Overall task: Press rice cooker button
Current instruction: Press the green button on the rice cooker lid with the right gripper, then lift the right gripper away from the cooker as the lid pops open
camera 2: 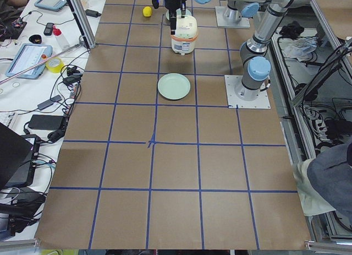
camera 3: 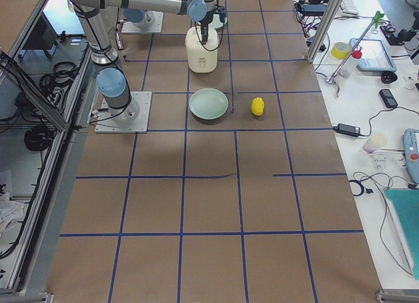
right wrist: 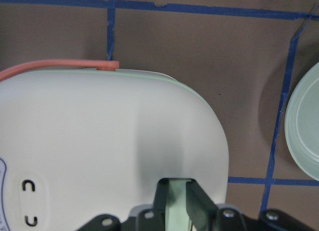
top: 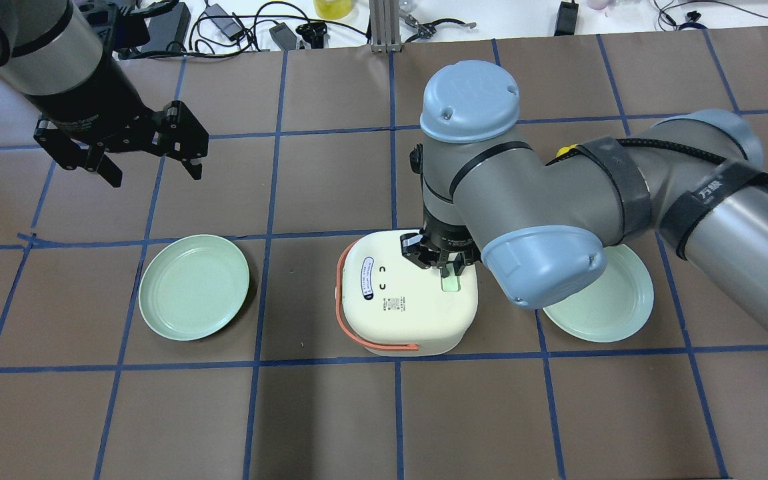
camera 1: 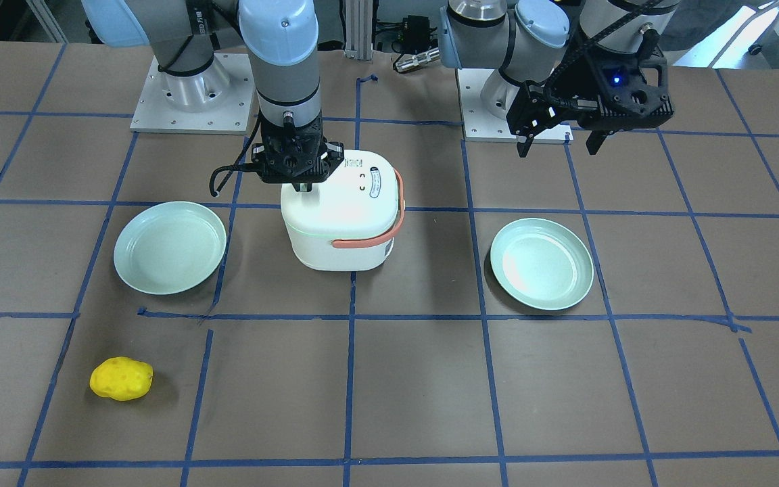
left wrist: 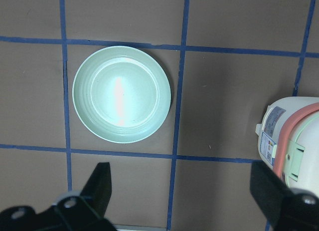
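The white rice cooker (camera 1: 339,223) with a salmon handle stands mid-table, also in the overhead view (top: 397,313) and the right wrist view (right wrist: 99,141). Its pale green button (top: 451,285) lies on the lid near the edge, and it also shows in the right wrist view (right wrist: 175,193). My right gripper (camera 1: 301,187) points straight down with its fingers drawn together. Its tips are on or just above the button in the overhead view (top: 449,269). My left gripper (top: 152,165) hangs open and empty, well away from the cooker.
A pale green plate (top: 194,287) lies on the cooker's left and another (top: 607,300) on its right, partly under my right arm. A yellow lumpy object (camera 1: 121,379) sits near the table's far side. Blue tape lines grid the brown tabletop.
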